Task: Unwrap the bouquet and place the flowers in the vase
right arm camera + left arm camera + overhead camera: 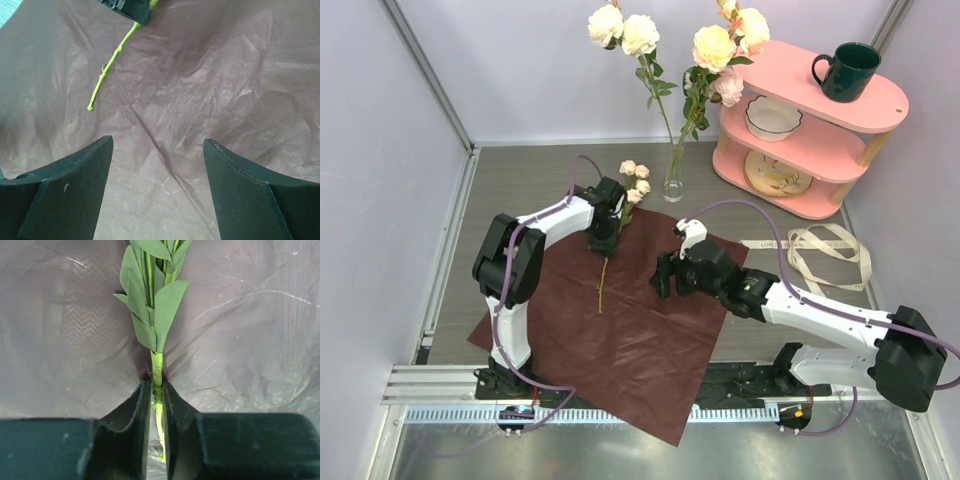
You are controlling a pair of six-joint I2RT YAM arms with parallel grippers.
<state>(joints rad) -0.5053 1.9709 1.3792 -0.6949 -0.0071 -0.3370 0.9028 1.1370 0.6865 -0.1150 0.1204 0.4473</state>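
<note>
**Left gripper on the one flower lying near the vase**

The flower [633,182] lies flat on the wrapping paper [650,340], just left of and nearer to us than the vase [674,185]. Its blooms point toward the vase and its long axis runs away from the vase toward the arm bases. The left gripper [156,386] straddles the stem [157,365] below the leaves, its jaws drawn in until both fingers press the stem, so we read it as pinched. The right gripper [157,142] hangs over bare paper on the near side of the vase, clear of the stem, jaws wide apart and holding nothing. Other roses [714,47] stand in the vase. We judge the coming move to be a lift, then tipping the stem upright over the vase neck.
</note>
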